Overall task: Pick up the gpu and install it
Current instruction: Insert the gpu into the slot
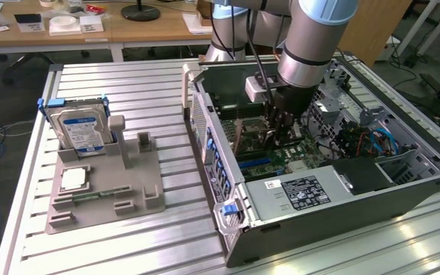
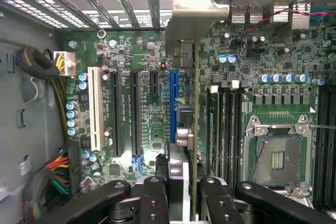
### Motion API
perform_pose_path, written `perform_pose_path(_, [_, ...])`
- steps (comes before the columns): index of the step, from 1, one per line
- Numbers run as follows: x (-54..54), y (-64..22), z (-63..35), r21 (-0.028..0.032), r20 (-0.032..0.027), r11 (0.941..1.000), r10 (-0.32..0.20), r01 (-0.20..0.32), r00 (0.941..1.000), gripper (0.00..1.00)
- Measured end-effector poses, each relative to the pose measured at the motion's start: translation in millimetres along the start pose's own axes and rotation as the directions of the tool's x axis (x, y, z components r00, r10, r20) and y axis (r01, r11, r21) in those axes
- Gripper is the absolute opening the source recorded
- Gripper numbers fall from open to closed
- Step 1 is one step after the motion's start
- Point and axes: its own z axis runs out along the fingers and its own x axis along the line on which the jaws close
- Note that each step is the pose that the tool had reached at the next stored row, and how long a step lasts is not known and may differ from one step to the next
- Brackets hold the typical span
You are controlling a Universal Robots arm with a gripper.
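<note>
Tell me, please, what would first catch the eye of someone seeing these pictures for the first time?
The big grey robot arm reaching down into the open computer case, on the exterior view's right. Its gripper holds the gpu edge-on above the green motherboard, beside the blue slot. On the exterior view's left, a silver hard drive stands upright in a grey holder.

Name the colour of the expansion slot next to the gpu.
Blue slot, beside the gpu; clearest in the wrist view.
</note>
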Motion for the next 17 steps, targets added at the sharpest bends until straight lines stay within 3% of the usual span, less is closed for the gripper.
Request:
perform_pose_path(4, [0.3,6.5,1.4,-0.0001,-0.0001,1.0,0.0,0.0,1.0,0.28])
perform_pose_path(11, [8.1,6.7,4.4,-0.0001,-0.0001,1.0,0.0,0.0,1.0,0.28])
perform_pose_path(17, [8.5,12.2,8.3,0.0,0.0,1.0,0.0,0.0,1.0,0.28])
